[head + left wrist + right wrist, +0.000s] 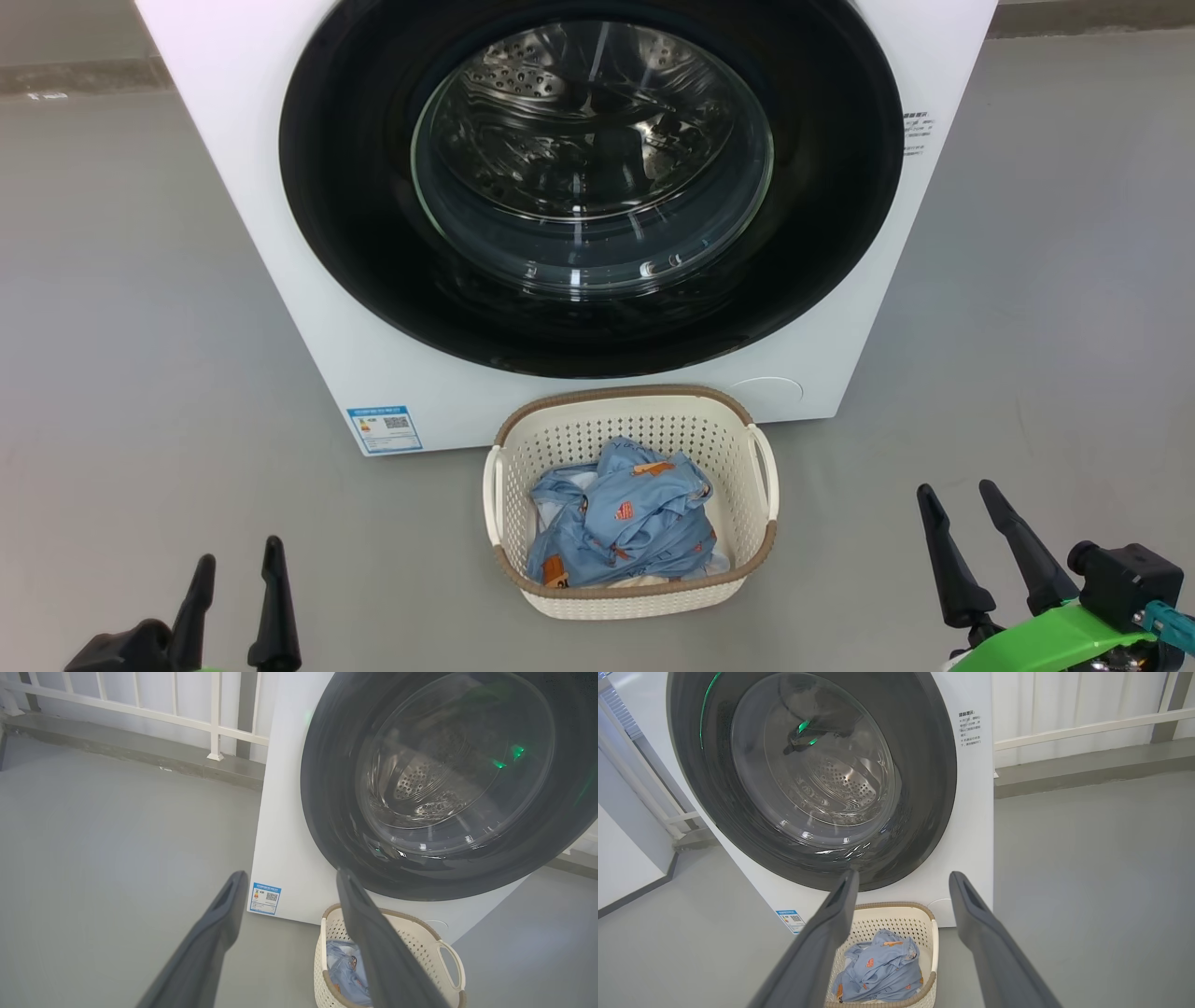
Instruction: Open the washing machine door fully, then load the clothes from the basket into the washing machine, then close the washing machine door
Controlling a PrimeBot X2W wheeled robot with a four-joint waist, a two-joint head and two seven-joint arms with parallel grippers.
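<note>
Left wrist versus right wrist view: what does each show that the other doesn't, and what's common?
Left wrist, not right: the left gripper, jaws open. Right wrist, not left: the right gripper, jaws open, and the printed notice on the washer. Both: the shut door, the basket, the clothes in it, and the blue label.
</note>
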